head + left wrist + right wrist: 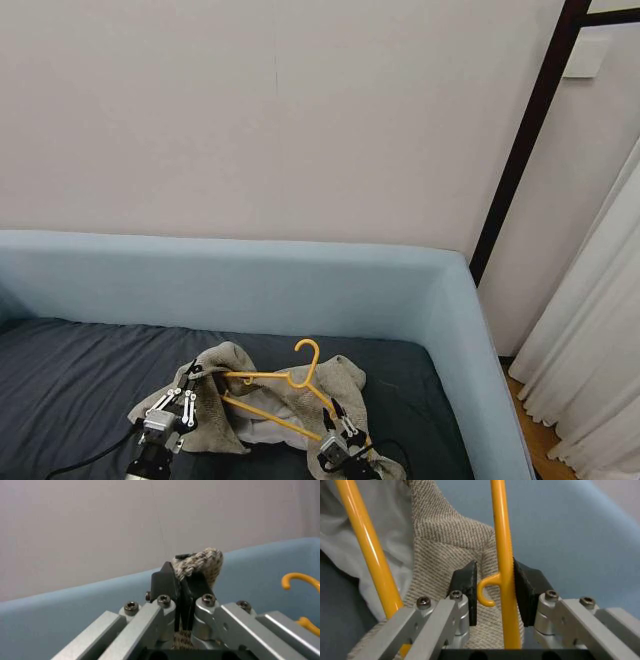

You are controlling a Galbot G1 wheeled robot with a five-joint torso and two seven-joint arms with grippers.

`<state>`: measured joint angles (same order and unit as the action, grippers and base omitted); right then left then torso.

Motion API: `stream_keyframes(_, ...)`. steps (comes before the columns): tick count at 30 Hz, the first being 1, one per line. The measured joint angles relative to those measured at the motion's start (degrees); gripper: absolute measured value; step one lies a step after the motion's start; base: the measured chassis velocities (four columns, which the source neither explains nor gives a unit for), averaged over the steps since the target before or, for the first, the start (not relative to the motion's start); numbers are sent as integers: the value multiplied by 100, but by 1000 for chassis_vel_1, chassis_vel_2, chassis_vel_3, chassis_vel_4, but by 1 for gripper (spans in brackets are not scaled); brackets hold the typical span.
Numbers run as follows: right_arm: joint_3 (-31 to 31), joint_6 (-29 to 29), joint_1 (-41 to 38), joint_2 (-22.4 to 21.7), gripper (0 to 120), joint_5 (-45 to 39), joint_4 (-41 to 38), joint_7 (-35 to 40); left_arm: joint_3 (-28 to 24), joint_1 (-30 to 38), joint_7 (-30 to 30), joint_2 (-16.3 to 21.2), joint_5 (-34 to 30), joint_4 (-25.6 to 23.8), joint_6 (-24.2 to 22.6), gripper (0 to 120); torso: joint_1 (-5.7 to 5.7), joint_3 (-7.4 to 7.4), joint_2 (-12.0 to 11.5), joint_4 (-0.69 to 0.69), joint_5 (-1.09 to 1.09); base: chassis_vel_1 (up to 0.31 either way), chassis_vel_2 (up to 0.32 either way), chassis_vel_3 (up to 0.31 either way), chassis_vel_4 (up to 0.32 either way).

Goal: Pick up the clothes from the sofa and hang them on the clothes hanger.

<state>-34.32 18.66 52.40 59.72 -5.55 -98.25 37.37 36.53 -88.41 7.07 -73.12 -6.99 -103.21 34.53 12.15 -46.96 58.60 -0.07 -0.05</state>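
Now, left pincer (183, 582) tight on grey garment (204, 560), right pincer (495, 582) tight on yellow hanger (501, 528).

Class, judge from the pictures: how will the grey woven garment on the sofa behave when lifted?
Probably floppy: the garment lies crumpled on the sofa and bunches where the left gripper pinches it. Its coarse weave likely resists slipping. It should drape over the orange hanger the right gripper holds.
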Motion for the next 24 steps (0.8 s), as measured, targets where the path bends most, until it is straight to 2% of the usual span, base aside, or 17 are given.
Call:
stream_keyframes(3,-78,158,-89,85,22,-786,-188,198,-74,-54,-50,-50,190,67,71,0,0,0,0,0,0,0,0,0,0)
stream_keyframes(12,-126,248,-190,220,22,-1700,-490,505,-349,-52,-206,-217,624,220,105,0,0,0,0,0,0,0,0,0,0)
stream_keyframes(17,-161,505,-281,203,22,-1774,-474,585,-454,-53,-224,-256,791,219,137,0,0,0,0,-1,0,0,0,0,0)
stream_keyframes(24,-379,632,-481,80,22,-1118,14,507,-608,-79,15,-261,1033,62,420,0,0,0,0,-2,1,0,0,0,0)
